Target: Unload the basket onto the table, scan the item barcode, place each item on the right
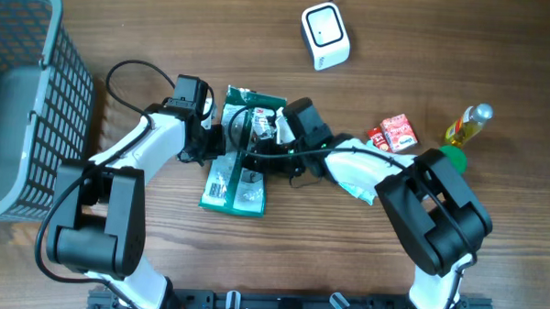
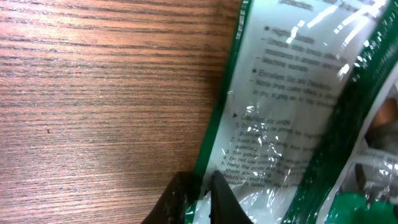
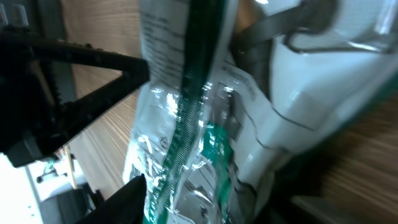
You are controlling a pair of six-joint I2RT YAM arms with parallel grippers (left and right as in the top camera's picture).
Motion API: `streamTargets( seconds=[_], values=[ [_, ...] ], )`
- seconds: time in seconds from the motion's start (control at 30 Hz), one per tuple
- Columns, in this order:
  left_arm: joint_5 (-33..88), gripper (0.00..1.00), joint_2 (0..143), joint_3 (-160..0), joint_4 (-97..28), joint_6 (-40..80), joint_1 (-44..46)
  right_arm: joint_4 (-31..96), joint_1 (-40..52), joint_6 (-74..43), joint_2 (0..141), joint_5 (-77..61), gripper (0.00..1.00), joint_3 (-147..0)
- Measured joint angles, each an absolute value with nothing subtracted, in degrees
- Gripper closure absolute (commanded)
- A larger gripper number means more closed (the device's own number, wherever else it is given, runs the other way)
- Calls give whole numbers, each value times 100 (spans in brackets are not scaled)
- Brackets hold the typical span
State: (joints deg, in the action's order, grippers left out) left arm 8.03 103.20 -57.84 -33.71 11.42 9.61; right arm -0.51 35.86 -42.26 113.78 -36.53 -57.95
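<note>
Left hand [image 2: 202,198] is closed, its dark fingertips [image 2: 225,200] pinching the left edge of the packet [image 2: 280,124], a clear plastic pack with green trim and small black print on its face. In the overhead view the left hand [image 1: 209,138] sits at the packet's left side and the right hand [image 1: 274,136] reaches in from the other side at the upper part of it, black cables looped over the plastic. Right hand: crinkled plastic and a white part fill the wrist view, with one dark finger [image 3: 132,194] just beside the plastic; cannot tell if it is gripping or loose. Packet [image 1: 237,185] lies lengthwise at the middle of the wooden counter [image 1: 169,41] between the two hands; cannot tell if any part is lifted off. White scanner [image 1: 325,35] stands near the far edge, well apart from the packet. Grey mesh basket [image 1: 71,83] at the far left. Red packs [image 1: 393,133] and a yellow bottle [image 1: 469,125] sit to the right, beyond the right arm.
</note>
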Motion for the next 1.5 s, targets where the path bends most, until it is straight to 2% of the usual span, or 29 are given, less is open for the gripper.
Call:
streamTargets(
  seconds=[0.23, 0.4, 0.7, 0.83, 0.97, 1.07, 1.2, 1.3, 1.37, 1.5],
  values=[
    [801, 92, 10320, -5784, -3367, 1142, 961, -810, 3739, -4963, 11378, -3548, 48, -5544],
    [803, 93, 10320, -5784, -3365, 1142, 961, -996, 3774, -5076, 11378, -3336, 52, -5509],
    [803, 92, 10320, -5784, -3358, 1142, 961, -1492, 3857, -5072, 11380, -3011, 52, -5470],
    [803, 92, 10320, -5784, -3358, 1142, 961, -1540, 4064, -4956, 11380, -2884, 63, -5470],
    [803, 94, 10320, -5784, -3352, 1142, 961, -1549, 4110, -4862, 11380, -2821, 79, -5470],
    [805, 94, 10320, -5784, -3334, 1142, 961, -1549, 4110, -4720, 11380, -2801, 80, -5470],
    [797, 94, 10320, -5784, -3334, 1142, 950, -1525, 4110, -4613, 11380, -2801, 88, -5470],
    [799, 96, 10311, -5800, -3339, 1142, 867, -1466, 4110, -4429, 11380, -2797, 86, -5470],
    [753, 96, 10226, -5804, -3334, 1140, 709, -1345, 4110, -4342, 11380, -2799, 94, -5470],
    [707, 91, 9861, -5815, -3315, 1140, 395, -1286, 4077, -4189, 11380, -2808, 96, -5468]
  ],
)
